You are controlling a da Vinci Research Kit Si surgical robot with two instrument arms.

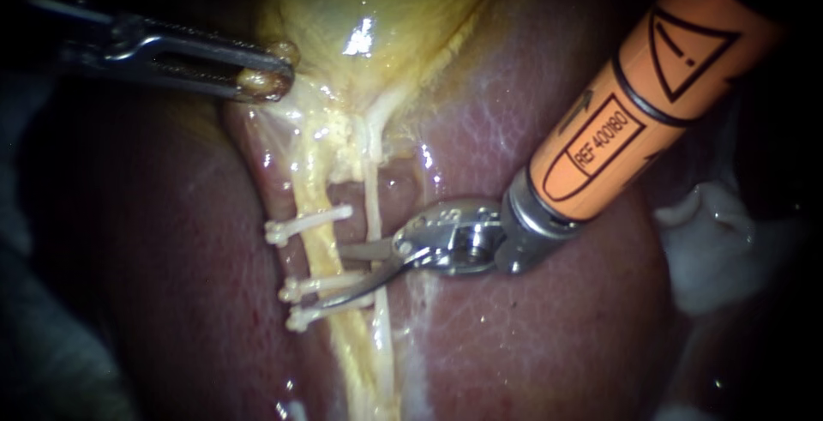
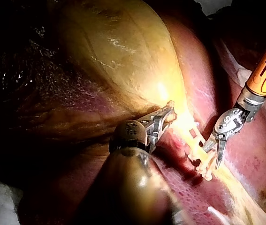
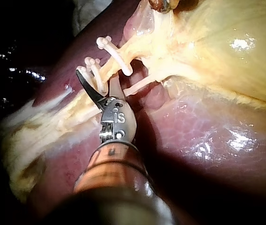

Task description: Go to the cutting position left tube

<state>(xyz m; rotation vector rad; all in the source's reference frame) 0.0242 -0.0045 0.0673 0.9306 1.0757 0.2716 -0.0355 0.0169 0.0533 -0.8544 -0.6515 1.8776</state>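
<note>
Straddling the left tube, half-open jaws of right instrument; left instrument clamping gallbladder.

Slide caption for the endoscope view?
Left instrument holds the pale yellow gallbladder; orange-shafted right instrument with open jaws at the clipped yellow left tube.

The dark red-brown, wet, glistening liver carries everything here. On it lies the pale yellow, glossy gallbladder. From the gallbladder's narrow end, two strands run side by side along the liver's surface: the thicker, yellow, fatty left tube and a thin whitish right tube. Three white plastic clips cross the left tube, one apart from a close pair. A white soft wad lies at the liver's right edge.
</note>
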